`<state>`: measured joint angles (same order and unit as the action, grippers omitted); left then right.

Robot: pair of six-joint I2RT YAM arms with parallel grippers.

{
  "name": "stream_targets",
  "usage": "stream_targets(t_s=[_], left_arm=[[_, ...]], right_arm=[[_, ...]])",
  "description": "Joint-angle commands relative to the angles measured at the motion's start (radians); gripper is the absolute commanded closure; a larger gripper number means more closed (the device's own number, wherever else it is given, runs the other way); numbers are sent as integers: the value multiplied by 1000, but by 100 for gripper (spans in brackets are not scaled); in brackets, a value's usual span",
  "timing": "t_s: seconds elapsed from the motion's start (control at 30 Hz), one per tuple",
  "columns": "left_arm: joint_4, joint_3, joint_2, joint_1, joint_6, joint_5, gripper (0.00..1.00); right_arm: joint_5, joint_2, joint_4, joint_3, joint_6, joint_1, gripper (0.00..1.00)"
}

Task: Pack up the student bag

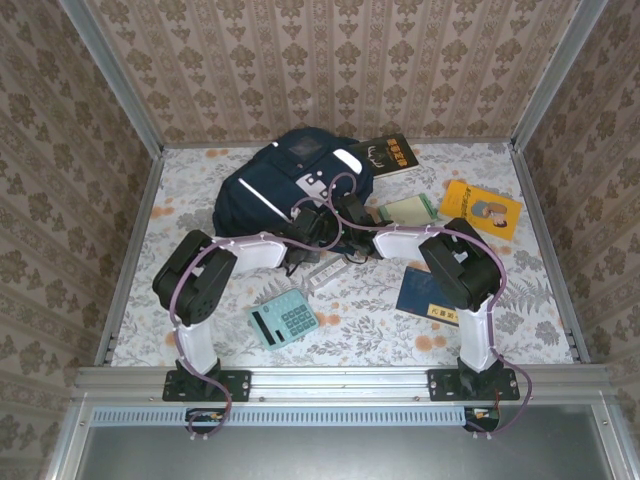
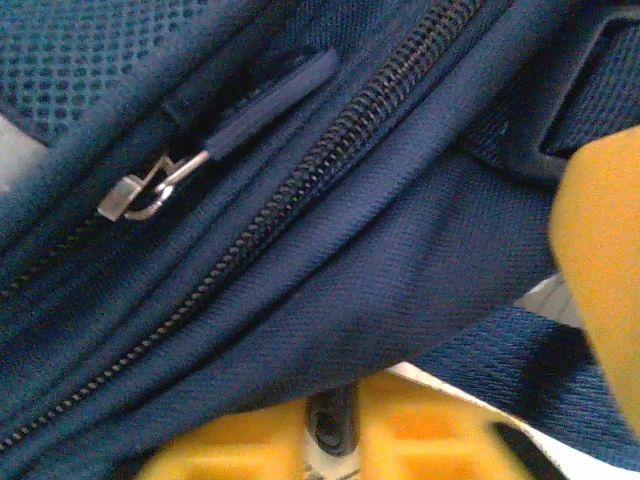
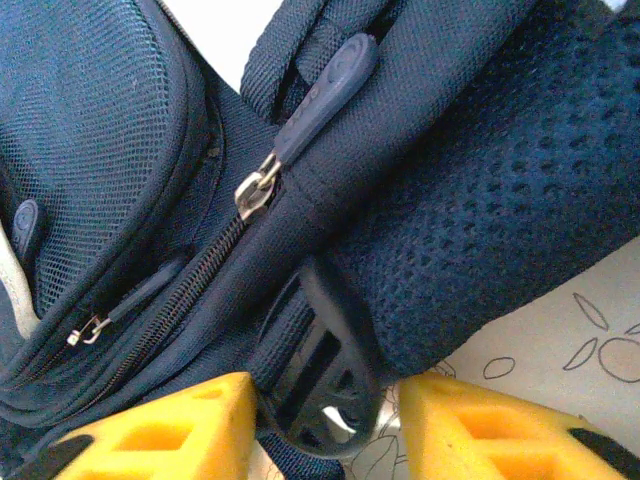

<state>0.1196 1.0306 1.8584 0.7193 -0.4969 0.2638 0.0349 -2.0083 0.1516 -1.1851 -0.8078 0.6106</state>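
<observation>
The student bag (image 1: 285, 185), navy with white stripes, lies at the table's back centre. Both arms reach its near edge. My left gripper (image 1: 316, 228) is pressed into the bag. In the left wrist view its yellow fingers (image 2: 240, 450) stand together under a fold of navy fabric (image 2: 380, 290), below a closed zip with a metal pull ring (image 2: 130, 200). My right gripper (image 1: 352, 218) stands open. Its fingers (image 3: 170, 430) sit either side of a black strap buckle (image 3: 320, 385), under a zip slider (image 3: 255, 190).
A teal calculator (image 1: 283, 320) lies front left. A dark blue booklet (image 1: 430, 295) is front right and a yellow book (image 1: 482, 208) further right. A green notebook (image 1: 410, 210) and a black book (image 1: 385, 153) lie beside the bag. Metal rails edge the table.
</observation>
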Motion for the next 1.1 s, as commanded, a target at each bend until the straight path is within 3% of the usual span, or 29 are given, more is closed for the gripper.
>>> stream_targets(t_s=[0.0, 0.13, 0.3, 0.5, 1.07], left_arm=[[17, 2, 32, 2, 14, 9, 100], [9, -19, -5, 3, 14, -3, 100], [19, -57, -84, 6, 14, 12, 100], [62, -129, -207, -24, 4, 29, 100], [176, -371, -620, -271, -59, 52, 100]], right_arm=[[16, -13, -9, -16, 7, 0, 63], [27, -18, -1, -15, 4, -10, 75], [18, -6, -4, -7, 7, -21, 99], [-16, 34, -1, 24, 12, -41, 100], [-64, 132, -13, 82, 50, -115, 100]])
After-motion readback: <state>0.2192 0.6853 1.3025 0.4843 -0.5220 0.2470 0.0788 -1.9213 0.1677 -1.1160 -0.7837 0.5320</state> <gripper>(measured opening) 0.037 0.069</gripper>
